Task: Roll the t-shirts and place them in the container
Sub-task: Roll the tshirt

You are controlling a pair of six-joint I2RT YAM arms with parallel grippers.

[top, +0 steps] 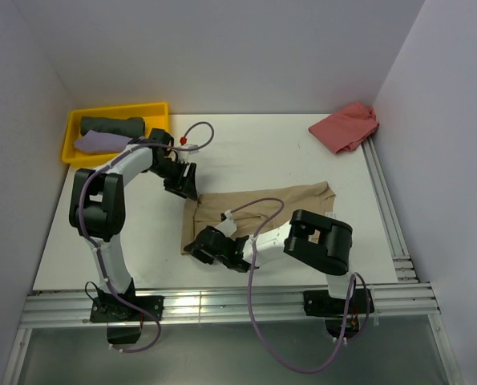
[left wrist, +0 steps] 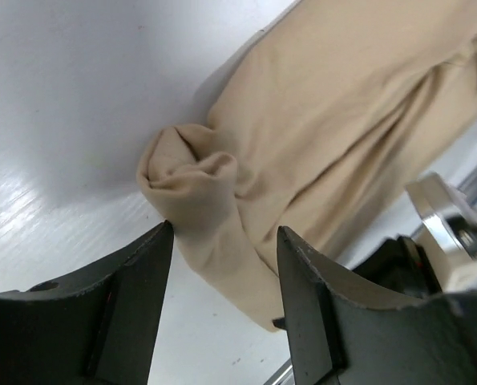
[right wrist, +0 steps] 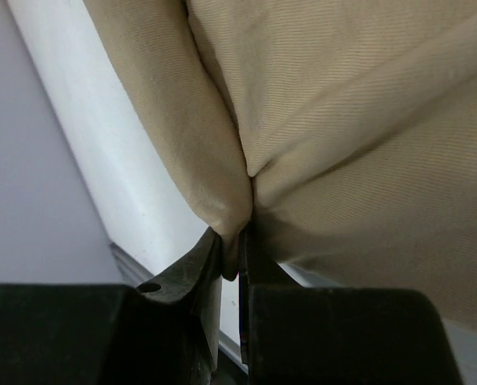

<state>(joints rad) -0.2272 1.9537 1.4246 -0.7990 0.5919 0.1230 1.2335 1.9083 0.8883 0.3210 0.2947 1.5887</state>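
A large tan t-shirt [top: 278, 204] lies folded into a long strip mid-table, its left end curled into a small roll [left wrist: 194, 184]. My left gripper [top: 182, 186] hovers at that end's far corner. In the left wrist view the left gripper [left wrist: 224, 228] is open, the roll lying between its spread fingers. My right gripper [top: 196, 245] is at the near left corner. The right wrist view shows the right gripper [right wrist: 232, 241] shut on a pinched fold of the tan cloth [right wrist: 358, 104].
A salmon-red t-shirt [top: 346, 127] lies crumpled at the back right by the wall. The yellow tray [top: 154, 108] at the back left holds a rolled dark grey-green shirt [top: 112, 125] and a lilac one [top: 100, 143]. Metal rails [top: 390, 216] run along the right and near edges.
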